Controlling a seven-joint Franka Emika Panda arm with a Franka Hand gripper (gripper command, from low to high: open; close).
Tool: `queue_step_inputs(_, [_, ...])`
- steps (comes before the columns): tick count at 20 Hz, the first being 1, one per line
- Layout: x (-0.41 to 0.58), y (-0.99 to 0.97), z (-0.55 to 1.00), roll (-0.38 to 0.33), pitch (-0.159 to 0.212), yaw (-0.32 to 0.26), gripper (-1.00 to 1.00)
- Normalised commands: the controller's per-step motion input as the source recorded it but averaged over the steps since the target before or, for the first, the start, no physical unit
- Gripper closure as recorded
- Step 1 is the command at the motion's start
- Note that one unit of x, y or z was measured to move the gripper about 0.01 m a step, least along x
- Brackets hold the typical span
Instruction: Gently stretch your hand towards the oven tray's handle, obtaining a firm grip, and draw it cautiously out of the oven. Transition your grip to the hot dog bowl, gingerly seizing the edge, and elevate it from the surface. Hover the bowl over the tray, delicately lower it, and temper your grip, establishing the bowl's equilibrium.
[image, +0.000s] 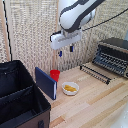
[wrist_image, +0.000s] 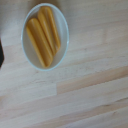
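The hot dog bowl (image: 70, 88) is small, round and white and sits on the wooden table, holding several yellow-orange hot dogs. It fills a small part of the wrist view (wrist_image: 45, 36). My gripper (image: 66, 50) hangs high above the table, above and a little behind the bowl. Its two dark fingertips are apart and nothing is between them. The fingers do not show in the wrist view. The oven (image: 116, 49) stands at the exterior view's right. The oven tray (image: 110, 61), a dark wire rack, sticks out of its front. The tray's handle (image: 102, 63) is its front bar.
A small red cup (image: 55, 75) stands just behind the bowl. A big black open case (image: 20, 97) with a blue book beside it (image: 46, 83) fills the exterior view's left. A low black bar rail (image: 95, 73) lies in front of the oven. A woven wall closes the back.
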Motion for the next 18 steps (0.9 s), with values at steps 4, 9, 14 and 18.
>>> queue_step_inputs(4, [0.121,-0.14,0.03,-0.293,-0.055,0.135,-1.00])
queue_step_inputs(9, [0.344,-0.09,0.05,-0.298,-0.013,0.055,-1.00])
queue_step_inputs(14, [0.354,-0.06,0.08,-0.343,0.003,0.000,-1.00])
queue_step_inputs(18, [0.297,-0.05,0.06,-0.374,0.057,0.000,-1.00])
